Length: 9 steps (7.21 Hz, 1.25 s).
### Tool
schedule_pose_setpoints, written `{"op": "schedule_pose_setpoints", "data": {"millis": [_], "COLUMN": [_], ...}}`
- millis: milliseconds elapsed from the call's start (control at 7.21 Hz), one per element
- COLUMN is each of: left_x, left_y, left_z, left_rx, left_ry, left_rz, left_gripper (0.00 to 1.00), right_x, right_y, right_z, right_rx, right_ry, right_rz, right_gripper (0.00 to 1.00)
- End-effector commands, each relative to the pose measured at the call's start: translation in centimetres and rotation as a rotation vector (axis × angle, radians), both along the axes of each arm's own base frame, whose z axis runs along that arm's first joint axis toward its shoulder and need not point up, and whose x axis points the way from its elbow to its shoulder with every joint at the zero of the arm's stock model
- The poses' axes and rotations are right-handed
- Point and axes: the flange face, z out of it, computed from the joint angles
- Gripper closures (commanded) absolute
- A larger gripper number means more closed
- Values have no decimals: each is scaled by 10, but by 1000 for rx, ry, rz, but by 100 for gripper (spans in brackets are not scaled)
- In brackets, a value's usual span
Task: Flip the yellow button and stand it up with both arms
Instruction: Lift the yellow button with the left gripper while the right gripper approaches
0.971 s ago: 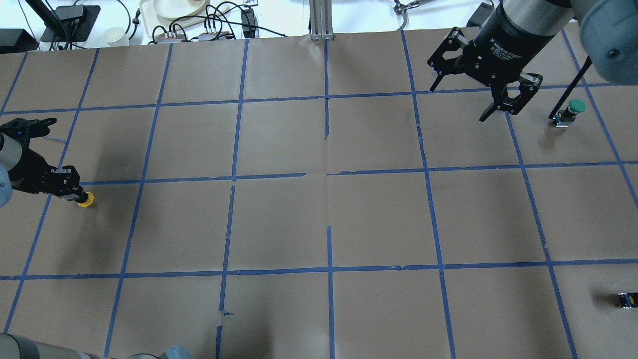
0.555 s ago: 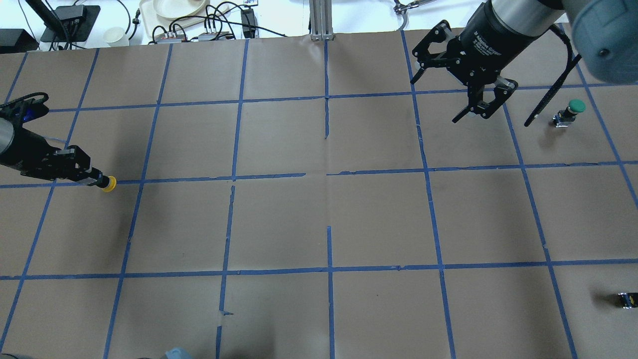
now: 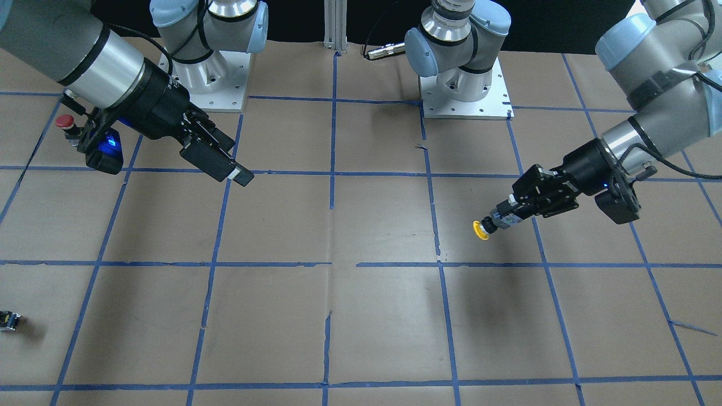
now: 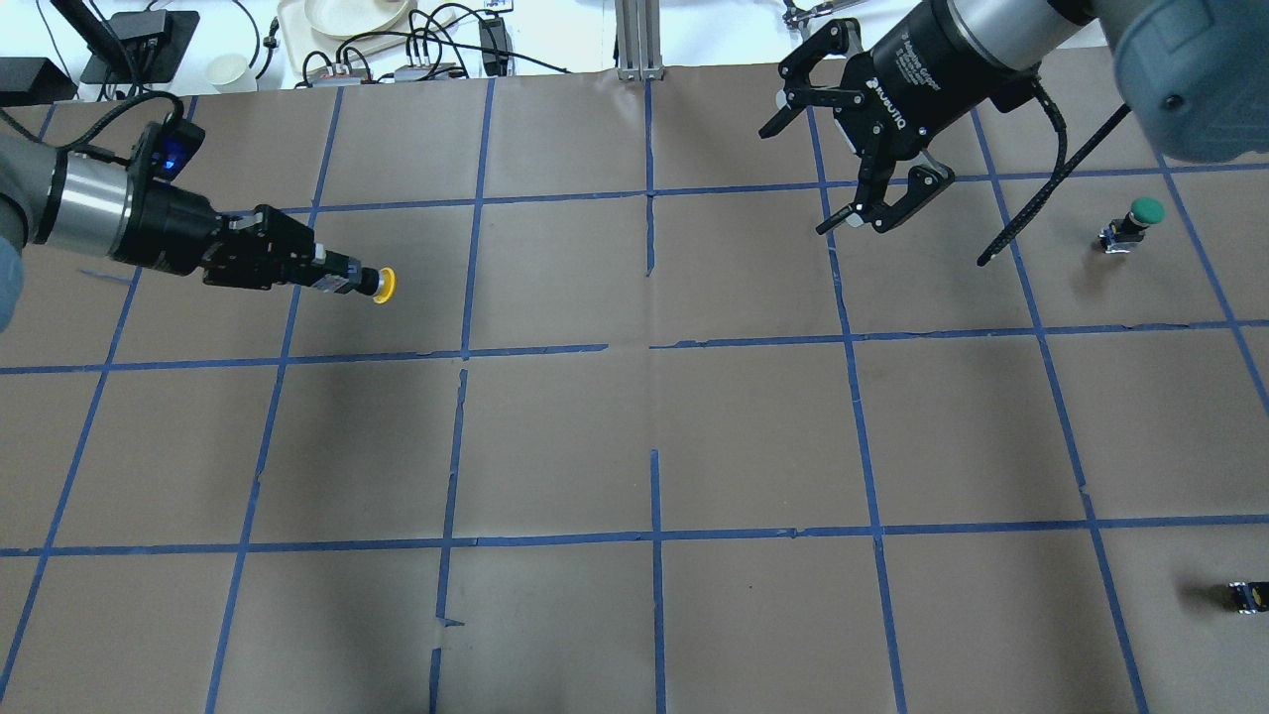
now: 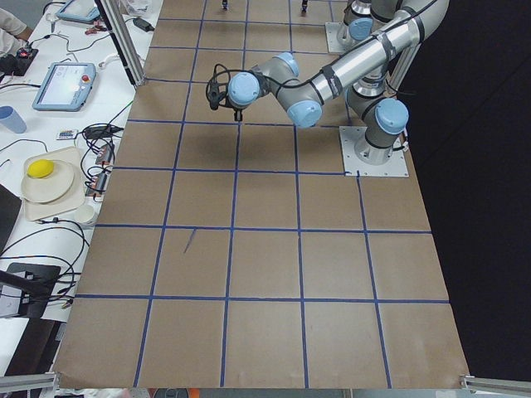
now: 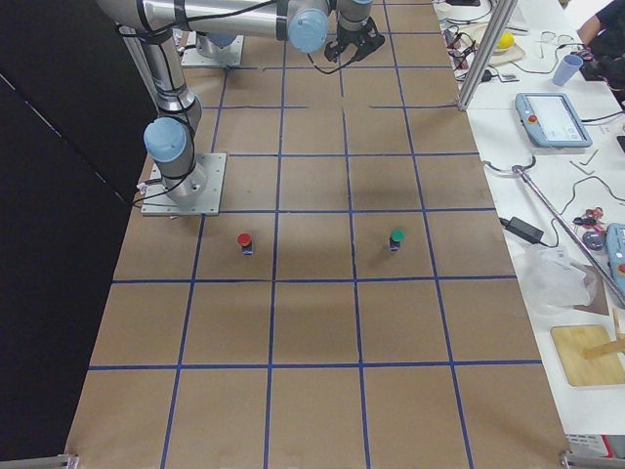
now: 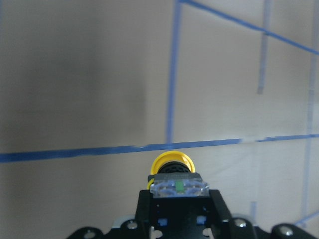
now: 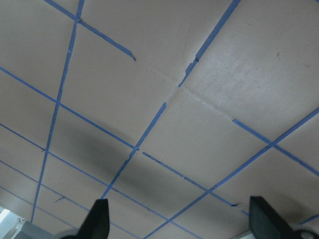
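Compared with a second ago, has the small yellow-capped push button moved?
Yes. Held in the left gripper, the yellow button has crossed the horizontal blue tape line, going rightward and farther from the robot.

A: What sort of place is shown?

B: A robotics lab. Robot arms [image 3: 457,39] are bolted by metal plates [image 3: 485,104] to a table [image 4: 555,446] papered in brown and gridded with blue tape [image 4: 654,535] — teach pendants [image 5: 68,85] and tangled cables [image 4: 436,40] are laid on side benches [image 6: 566,186].
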Motion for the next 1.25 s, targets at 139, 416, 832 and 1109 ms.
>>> {"op": "schedule_pose_setpoints", "data": {"millis": [139,416,832,1109], "left_x": [-107,-120,-128,-130], "left_y": [25,25,41,41], "left_z": [85,104,135,141], "left_rx": [-4,11,57,56], "left_ry": [313,512,691,749], "left_rz": [58,97,151,150], "left_gripper": [98,98,98,98], "right_x": [16,28,88,95], "right_y": [4,10,26,25], "right_z": [15,35,49,62], "right_rx": [61,100,112,101], "right_ry": [-178,-300,-333,-414], "right_rz": [-86,-148,-111,-113], "right_gripper": [0,0,0,0]}}
